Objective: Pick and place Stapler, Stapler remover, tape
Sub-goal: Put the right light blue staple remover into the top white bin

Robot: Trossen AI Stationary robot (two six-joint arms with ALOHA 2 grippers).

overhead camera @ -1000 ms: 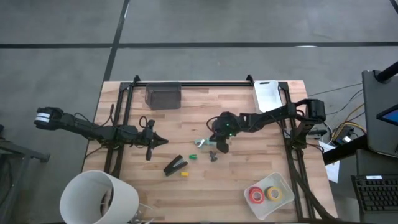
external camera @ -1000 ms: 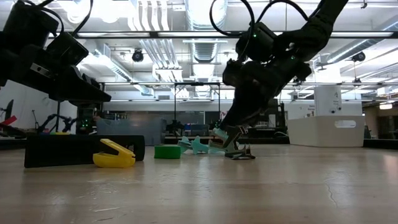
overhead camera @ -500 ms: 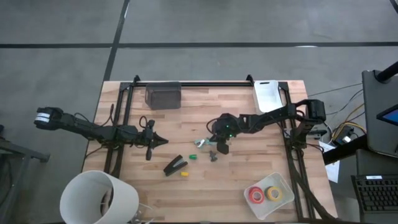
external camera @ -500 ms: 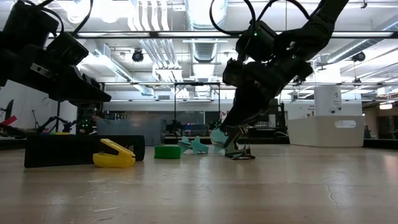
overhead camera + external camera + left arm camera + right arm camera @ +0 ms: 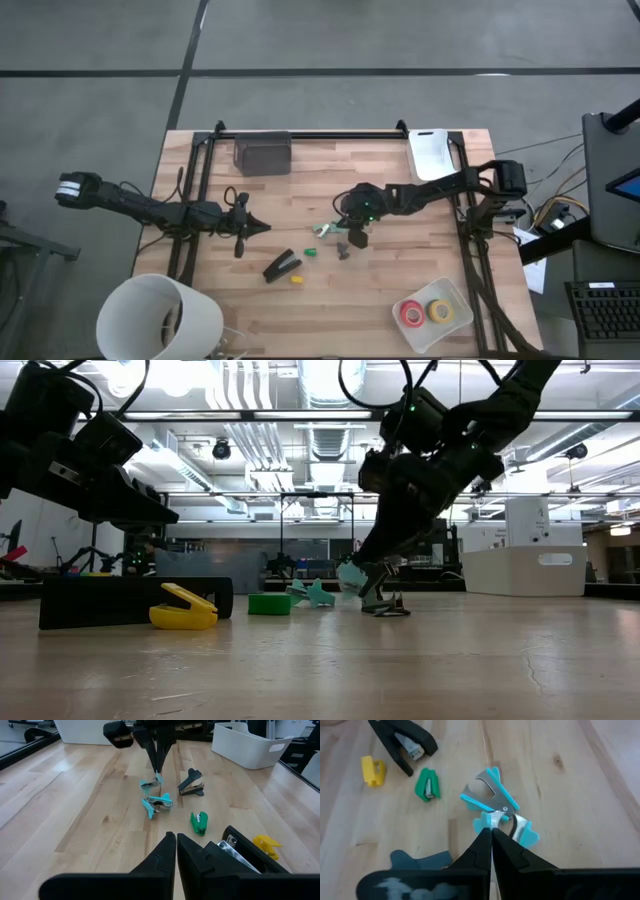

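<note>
Now right gripper (image 5: 491, 836) pinched on teal staple remover (image 5: 150, 783), mid-table, near stapler (image 5: 282, 266). Lift straight, slow; thin grip could slip. Left gripper (image 5: 176, 840) closed, empty, waiting. Tape (image 5: 425, 312) in bin.

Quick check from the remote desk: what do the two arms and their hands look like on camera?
Both arms are dark, slim and jointed. The left hand ends in two black fingers tapering to a point, and its arm has a white-banded joint near the base. The right hand is black too, with a small green light on the wrist. Loose black cables loop off both arms.
</note>
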